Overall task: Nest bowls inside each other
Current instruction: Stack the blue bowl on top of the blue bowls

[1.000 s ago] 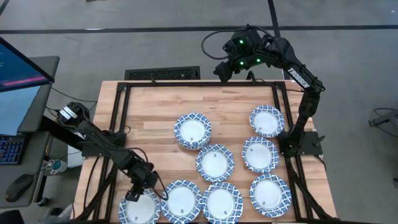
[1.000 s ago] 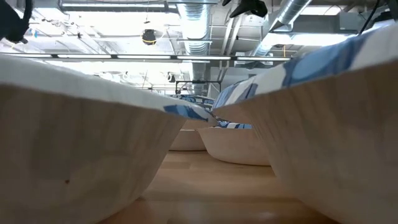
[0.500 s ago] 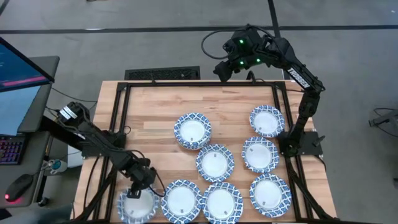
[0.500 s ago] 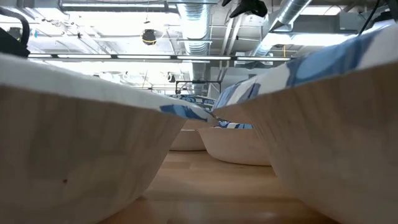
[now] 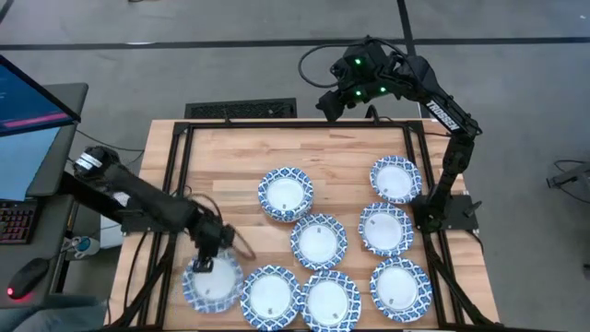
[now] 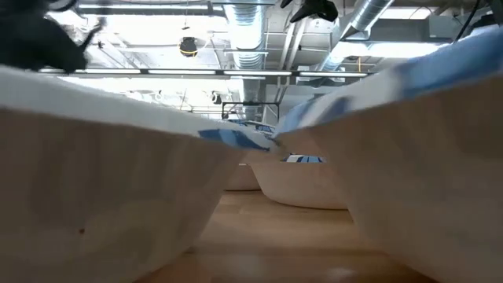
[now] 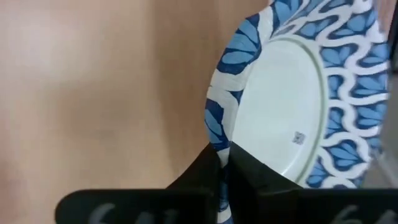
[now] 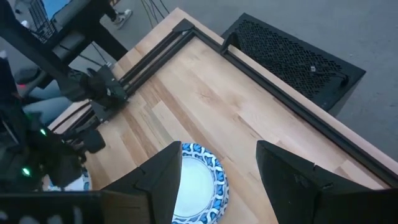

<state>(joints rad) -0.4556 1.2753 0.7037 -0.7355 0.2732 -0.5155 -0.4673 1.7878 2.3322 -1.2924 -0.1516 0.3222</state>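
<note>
Several bowls with white centres and blue-patterned rims stand on the wooden table (image 5: 230, 157). The near-left bowl (image 5: 212, 284) (image 7: 292, 106) has my left gripper (image 5: 205, 263) (image 7: 222, 168) shut on its far rim. In the low view another bowl (image 6: 102, 173) fills the left, blurred. Another bowl (image 5: 270, 297) lies just right of it. My right gripper (image 5: 336, 100) (image 8: 219, 149) hangs open high over the table's far edge, nothing between its fingers. My left gripper pinches the bowl's blue rim (image 7: 217, 140) on its far side, one finger inside the bowl and one outside. The fingers come from above, slanting down. Whether the bowl is off the table I cannot tell.
More bowls stand at the middle (image 5: 286, 194) (image 5: 319, 240), along the right (image 5: 396, 177) (image 5: 384, 227) (image 5: 401, 288) and at the near edge (image 5: 329, 300). Bare wood lies at the far left. A black frame (image 5: 180, 138) edges the table.
My left gripper has shut on the near-left bowl's far rim and has gone toward the table's far edge and a little right. The bowl has come along, away from the near edge. My right arm has kept still.
</note>
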